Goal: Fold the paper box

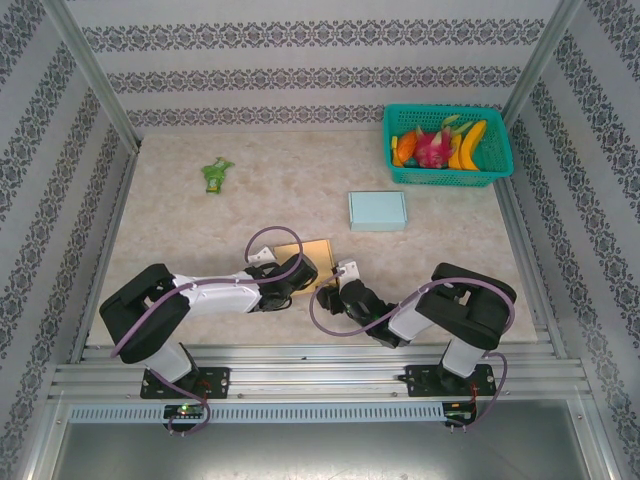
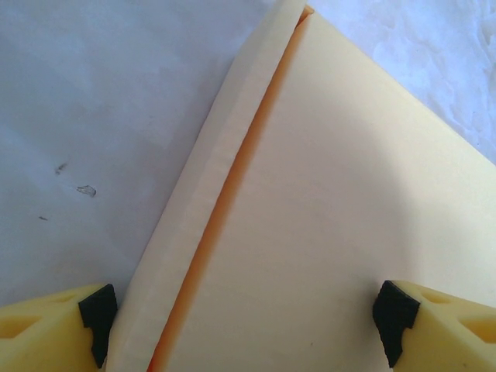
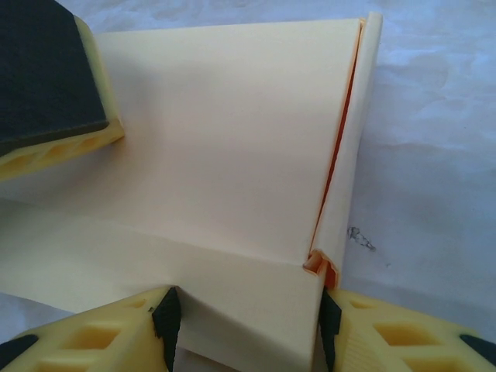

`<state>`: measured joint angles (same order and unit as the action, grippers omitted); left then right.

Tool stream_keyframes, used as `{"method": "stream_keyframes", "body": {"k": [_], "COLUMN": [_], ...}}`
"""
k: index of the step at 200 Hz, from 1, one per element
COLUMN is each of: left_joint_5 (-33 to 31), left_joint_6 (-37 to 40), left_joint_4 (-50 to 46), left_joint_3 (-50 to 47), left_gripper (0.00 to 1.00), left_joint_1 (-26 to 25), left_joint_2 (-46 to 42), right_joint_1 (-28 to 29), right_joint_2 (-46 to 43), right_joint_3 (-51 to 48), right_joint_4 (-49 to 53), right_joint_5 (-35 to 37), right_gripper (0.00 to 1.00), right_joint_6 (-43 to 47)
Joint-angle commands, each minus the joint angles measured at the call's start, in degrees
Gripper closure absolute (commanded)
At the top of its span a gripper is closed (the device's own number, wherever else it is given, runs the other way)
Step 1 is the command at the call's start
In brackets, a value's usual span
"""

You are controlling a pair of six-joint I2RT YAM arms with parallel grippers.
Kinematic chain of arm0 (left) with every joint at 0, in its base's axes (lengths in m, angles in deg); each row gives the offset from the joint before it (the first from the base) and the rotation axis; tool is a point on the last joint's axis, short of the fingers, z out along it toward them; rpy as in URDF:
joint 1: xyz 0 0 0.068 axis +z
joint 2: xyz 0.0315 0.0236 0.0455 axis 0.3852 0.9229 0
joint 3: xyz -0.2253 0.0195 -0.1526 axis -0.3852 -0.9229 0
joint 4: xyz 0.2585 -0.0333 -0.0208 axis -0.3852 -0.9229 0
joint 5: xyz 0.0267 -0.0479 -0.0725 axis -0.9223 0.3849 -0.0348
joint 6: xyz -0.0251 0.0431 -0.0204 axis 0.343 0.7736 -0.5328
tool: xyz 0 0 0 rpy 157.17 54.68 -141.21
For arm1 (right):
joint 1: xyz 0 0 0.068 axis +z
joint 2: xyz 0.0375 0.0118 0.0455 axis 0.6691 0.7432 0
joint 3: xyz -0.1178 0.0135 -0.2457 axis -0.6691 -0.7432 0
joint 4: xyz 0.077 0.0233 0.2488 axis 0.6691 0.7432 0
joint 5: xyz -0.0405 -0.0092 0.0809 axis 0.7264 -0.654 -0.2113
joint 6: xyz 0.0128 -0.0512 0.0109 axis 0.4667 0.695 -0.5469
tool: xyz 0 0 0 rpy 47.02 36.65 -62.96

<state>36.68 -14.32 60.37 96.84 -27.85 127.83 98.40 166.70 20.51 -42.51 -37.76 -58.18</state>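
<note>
1. Paper box (image 1: 311, 249) lies flat on the table (image 1: 180, 220), under the tips of both grippers, which meet over its near half.
2. The left gripper (image 2: 244, 322) is released, its jaws wide apart. One finger (image 2: 97, 318) hangs over bare table outside the box's raised side wall, the other over the flat panel. The wall's edge runs diagonally away from the gripper.
3. The right gripper (image 3: 248, 325) has its jaws partly apart, with the box's near flap filling the gap. One pad sits at the flap's right end, the other over its face, but I cannot tell whether they squeeze it.
4. Ahead and to the right of that gripper, a folded wall stands along the panel's edge, with an orange slit showing at the crease.
5. Beyond both grippers there is open tabletop. A light blue box (image 1: 377, 210) lies well apart, a green basket (image 1: 447, 150) of fruit sits in the far right corner, and a small green toy (image 1: 215, 174) lies far to the left.
</note>
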Motion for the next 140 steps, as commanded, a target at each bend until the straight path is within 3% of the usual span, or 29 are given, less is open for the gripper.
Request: {"method": "stream_keyframes", "body": {"k": [1,90,140], "left_joint_5": [14.51,14.46,14.34], "left_joint_6": [4.15,4.94,5.49], "left_joint_4": [-7.14,-8.17,-9.15], "left_joint_3": [-3.48,-3.05,-2.44], "left_gripper": [0.12,0.12,0.12], "left_joint_1": [-0.25,-0.26,-0.3], "left_joint_2": [7.16,5.79,3.42], "right_joint_1": [0.18,0.02,0.02], "right_joint_2": [1.06,-6.51,-15.43], "right_joint_3": [0.17,-2.26,-5.32], "right_joint_4": [6.27,9.23,17.42], "right_joint_5": [-1.8,-3.04,-3.14], "right_gripper": [0.48,0.4,0.38], "right_joint_6": [3.05,-2.46,-5.11]}}
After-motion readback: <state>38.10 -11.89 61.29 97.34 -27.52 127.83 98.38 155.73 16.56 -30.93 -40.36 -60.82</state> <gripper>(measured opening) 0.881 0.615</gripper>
